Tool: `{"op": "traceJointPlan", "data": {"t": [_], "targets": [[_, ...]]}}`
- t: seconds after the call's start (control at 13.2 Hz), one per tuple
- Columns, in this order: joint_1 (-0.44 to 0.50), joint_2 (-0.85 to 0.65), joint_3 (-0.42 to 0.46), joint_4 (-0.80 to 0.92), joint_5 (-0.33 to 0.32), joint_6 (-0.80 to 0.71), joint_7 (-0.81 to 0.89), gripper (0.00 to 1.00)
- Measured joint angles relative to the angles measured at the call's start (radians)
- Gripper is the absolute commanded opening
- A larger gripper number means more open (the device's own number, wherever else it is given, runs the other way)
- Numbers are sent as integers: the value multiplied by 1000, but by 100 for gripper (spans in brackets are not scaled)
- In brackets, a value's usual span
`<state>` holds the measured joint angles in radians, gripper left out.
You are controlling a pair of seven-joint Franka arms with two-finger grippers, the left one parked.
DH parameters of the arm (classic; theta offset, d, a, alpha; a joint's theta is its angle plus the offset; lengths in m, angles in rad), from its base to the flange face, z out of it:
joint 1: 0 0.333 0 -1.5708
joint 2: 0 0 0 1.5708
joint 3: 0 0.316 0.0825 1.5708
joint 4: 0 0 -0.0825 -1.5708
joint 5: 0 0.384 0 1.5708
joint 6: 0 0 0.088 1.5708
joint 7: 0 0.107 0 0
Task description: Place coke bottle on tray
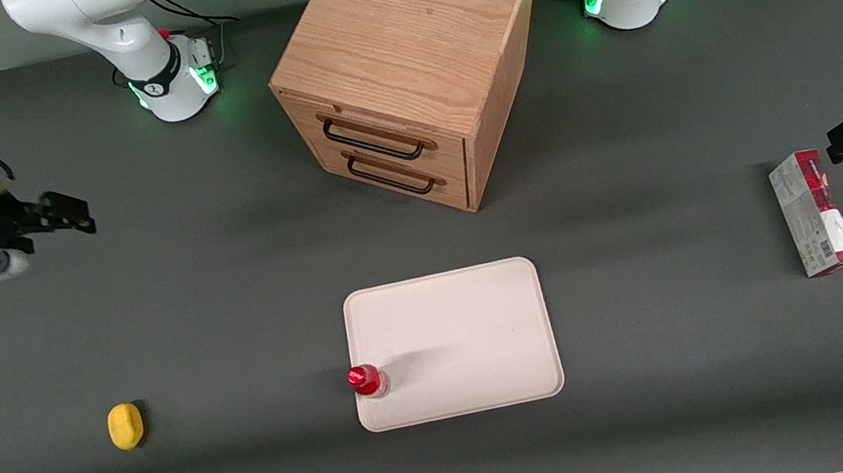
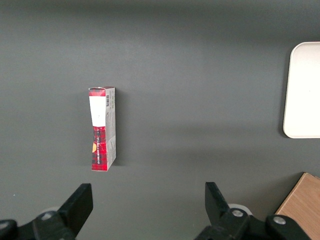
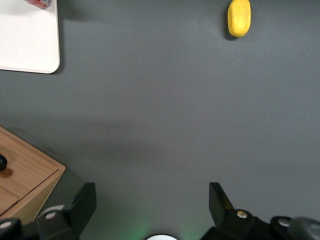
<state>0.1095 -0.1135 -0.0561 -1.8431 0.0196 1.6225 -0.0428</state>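
The small red coke bottle (image 1: 366, 380) stands upright on the cream-white tray (image 1: 456, 334), at the tray's near corner toward the working arm's end. A sliver of the bottle (image 3: 40, 3) and a corner of the tray (image 3: 27, 40) show in the right wrist view. My right gripper (image 1: 71, 217) is open and empty, held high above the table at the working arm's end, far from the bottle and farther from the front camera than it. In the wrist view the gripper (image 3: 150, 202) has only bare table between its jaws.
A yellow lemon (image 1: 125, 426) lies on the table toward the working arm's end, also seen in the right wrist view (image 3: 239, 18). A wooden two-drawer cabinet (image 1: 407, 57) stands farther from the camera than the tray. A red-and-white carton (image 1: 814, 212) lies toward the parked arm's end.
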Motion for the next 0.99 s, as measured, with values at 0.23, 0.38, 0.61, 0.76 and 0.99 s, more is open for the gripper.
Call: {"op": "traceJointPlan", "data": {"t": [0.23,0.38,0.61,0.76,0.99], "targets": [[24,-27,12,-3,1,-40,0,100],[39,-43,8,-3,1,-76,0,100],[98,-60,-52,1,1,-96,0,100],[69,-62,-53,13,1,-115,-1,100],[25,-62,-11,23,1,-125,-3,100]]}}
